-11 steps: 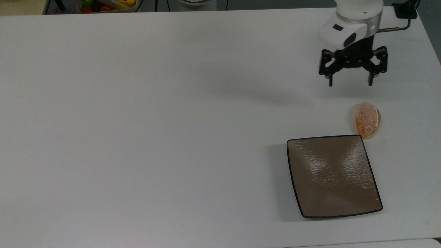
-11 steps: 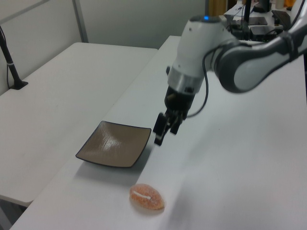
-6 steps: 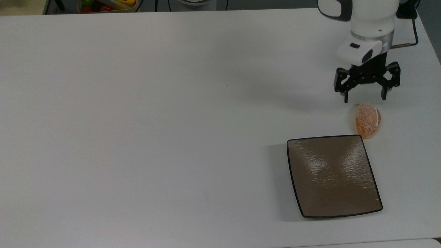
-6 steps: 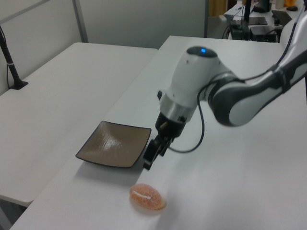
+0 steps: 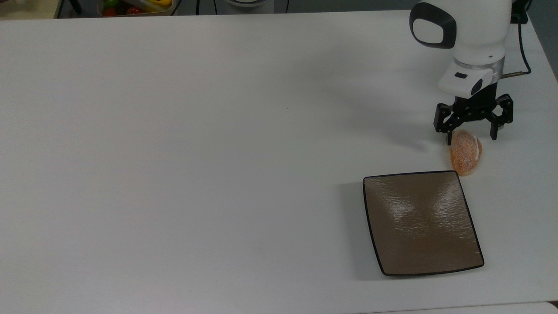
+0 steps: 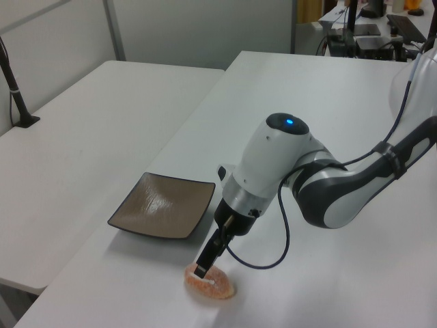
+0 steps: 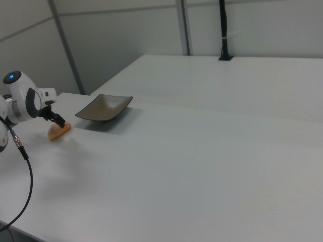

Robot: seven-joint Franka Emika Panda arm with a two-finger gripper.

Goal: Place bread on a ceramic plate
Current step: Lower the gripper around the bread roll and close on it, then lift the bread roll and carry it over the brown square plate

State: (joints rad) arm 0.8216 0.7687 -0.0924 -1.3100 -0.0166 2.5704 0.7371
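- End effector (image 5: 472,138) lowered over the far end of the bread (image 5: 465,152), fingers spread wide – one tip (image 5: 449,139) at the bun's edge on the top view's left, the other off to the top view's right, clear of it.
- Nothing grasped; jaws released and straddling the bun.
- In the left view, end effector (image 6: 203,268) reaching down onto the bread (image 6: 210,285), one dark finger right at its top.
- Bread lying on the white surface (image 5: 209,157), just beside a corner of the ceramic plate (image 5: 422,222) – not on it.
- Square brown plate bare, glossy, black-rimmed, flat on the surface (image 6: 328,273); seen too in the left view (image 6: 164,206).
- From the right view: end effector (image 7: 56,121) over the bread (image 7: 58,131), ceramic plate (image 7: 104,107) just beyond, toward the right view's right.
- At the top view's upper edge, a tray of coloured produce (image 5: 135,7) past the surface's far side.
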